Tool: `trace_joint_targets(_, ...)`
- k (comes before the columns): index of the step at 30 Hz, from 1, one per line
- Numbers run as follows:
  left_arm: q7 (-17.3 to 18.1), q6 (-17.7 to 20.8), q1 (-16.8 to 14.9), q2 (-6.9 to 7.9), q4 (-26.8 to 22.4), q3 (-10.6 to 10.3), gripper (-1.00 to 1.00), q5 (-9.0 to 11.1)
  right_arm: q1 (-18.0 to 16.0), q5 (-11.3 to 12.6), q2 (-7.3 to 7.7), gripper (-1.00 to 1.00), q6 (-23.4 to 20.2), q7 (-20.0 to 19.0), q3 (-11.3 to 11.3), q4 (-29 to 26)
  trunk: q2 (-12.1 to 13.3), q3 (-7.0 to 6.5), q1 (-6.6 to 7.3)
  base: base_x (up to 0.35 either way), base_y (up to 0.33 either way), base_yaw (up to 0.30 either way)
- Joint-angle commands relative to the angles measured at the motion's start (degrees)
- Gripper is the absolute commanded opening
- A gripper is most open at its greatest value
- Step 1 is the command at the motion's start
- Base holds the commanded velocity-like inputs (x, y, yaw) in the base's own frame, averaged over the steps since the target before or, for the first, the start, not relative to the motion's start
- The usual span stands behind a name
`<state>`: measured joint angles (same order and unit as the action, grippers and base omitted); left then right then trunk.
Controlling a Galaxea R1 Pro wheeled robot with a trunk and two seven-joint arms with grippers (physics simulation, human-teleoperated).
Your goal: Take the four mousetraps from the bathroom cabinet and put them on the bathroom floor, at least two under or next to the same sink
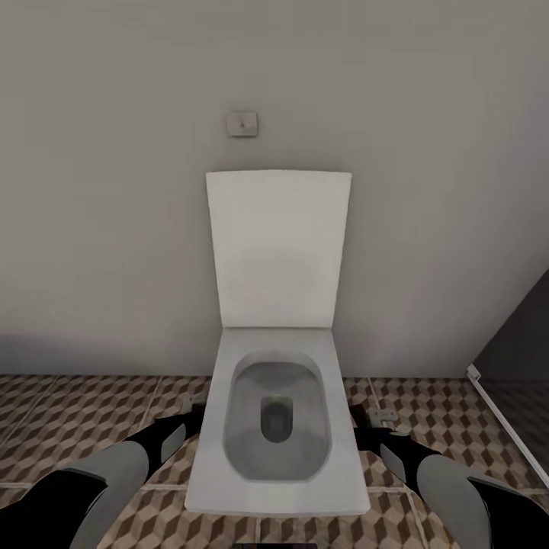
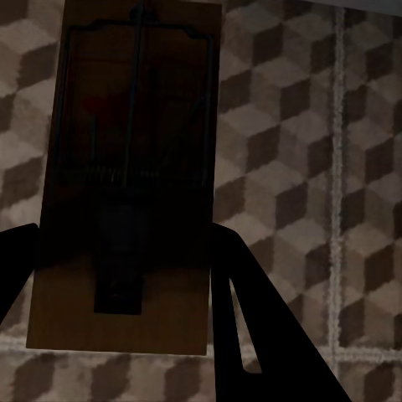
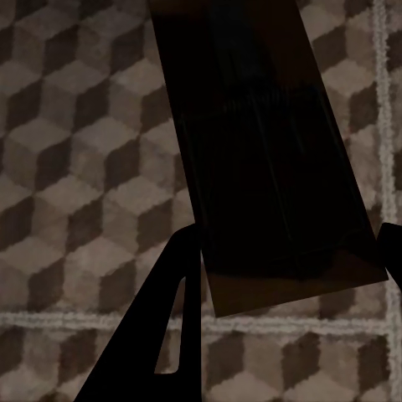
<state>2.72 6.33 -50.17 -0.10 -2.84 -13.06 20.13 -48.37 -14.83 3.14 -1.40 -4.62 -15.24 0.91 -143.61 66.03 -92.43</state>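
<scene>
- My left gripper [image 2: 126,276] is closed on a mousetrap [image 2: 126,184], a brown wooden slab with a wire spring and bar, clamped between the dark fingers [image 2: 251,335] above the bathroom floor [image 2: 335,126].
- My right gripper [image 3: 285,260] grips a second mousetrap [image 3: 260,159] the same way, darker in shadow, over the cube-patterned tiles.
- In the head view both arms reach low, the left gripper [image 1: 194,412] and right gripper [image 1: 377,419] flanking a white toilet [image 1: 278,427].
- Its lid [image 1: 278,252] stands upright against the grey wall [image 1: 99,191], below a small flush button [image 1: 242,123].
- A dark panel [image 1: 518,343] stands at the right.
</scene>
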Motion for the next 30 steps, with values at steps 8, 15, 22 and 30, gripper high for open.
trace_joint_targets(8,0.09,0.26,-0.02,0.02,-0.06,-0.47,-1.00,0.43,-0.06,-0.41,0.03,-1.00,-0.16,-0.06,-0.53,0.07,-0.02,0.06,0.01,0.000,0.000,0.000)
trace_joint_targets(15,0.09,0.26,-0.02,0.02,-0.06,-0.47,-1.00,0.43,-0.06,-0.38,0.03,-1.00,-0.14,-0.04,-0.57,0.06,-0.02,0.06,0.01,0.000,0.000,0.000)
trace_joint_targets(22,0.09,0.26,-0.02,0.02,-0.06,-0.47,-1.00,0.43,-0.06,-0.37,0.03,-1.00,-0.15,-0.01,-0.58,0.05,-0.02,0.06,0.01,0.000,0.000,0.000)
trace_joint_targets(30,0.09,0.26,-0.02,0.02,-0.06,-0.49,-1.00,0.43,-0.06,-0.37,0.03,-1.00,-0.18,0.00,-0.58,0.05,-0.02,0.06,0.01,0.000,0.000,0.000)
